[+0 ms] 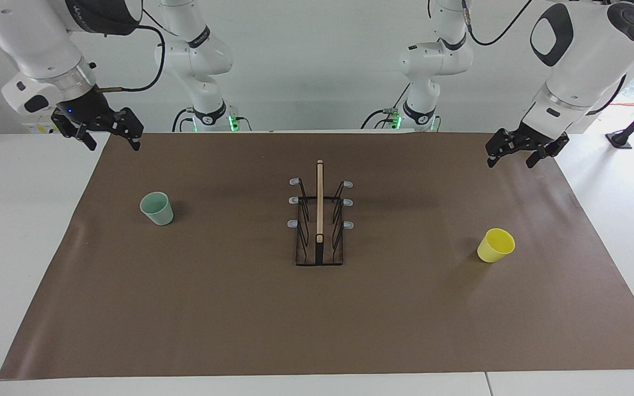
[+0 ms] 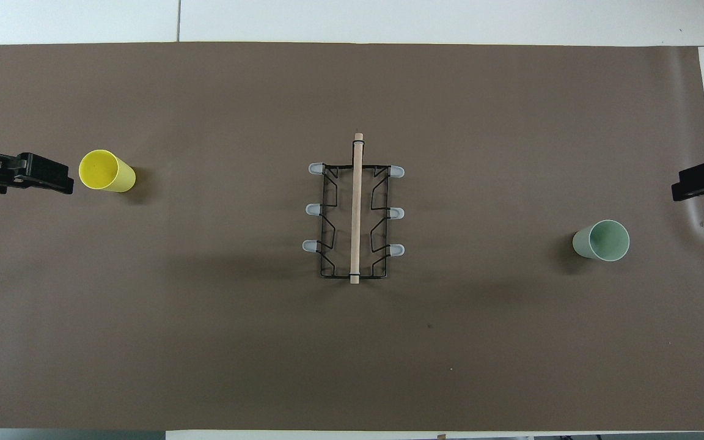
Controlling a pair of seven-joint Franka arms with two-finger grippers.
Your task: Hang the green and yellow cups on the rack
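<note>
Bench: its white top (image 1: pixel 20 247) carried a large brown mat (image 1: pixel 317 330), and all three task things stood on that mat.
Yellow cup: the yellow cup (image 1: pixel 496 245) (image 2: pixel 106 171) stood upright, mouth up, toward the left arm's end of the bench, well apart from the rack and untouched.
Rack: the rack (image 1: pixel 320 220) (image 2: pixel 355 214) stood at the middle of the mat, its wooden centre bar level, three grey-tipped pegs on each side, nothing hung on any of them.
Green cup: the green cup (image 1: pixel 157 208) (image 2: pixel 601 241) stood upright, mouth up, toward the right arm's end of the bench, nearer to the robots than the yellow cup.
Left pincer: the left pincer (image 1: pixel 519 155) (image 2: pixel 43 176) hung in the air over the mat's edge at its own end, fingers spread wide, holding nothing.
Right pincer: the right pincer (image 1: pixel 112 140) (image 2: pixel 703 182) hung in the air over the mat's edge at its own end, fingers spread wide, holding nothing.
</note>
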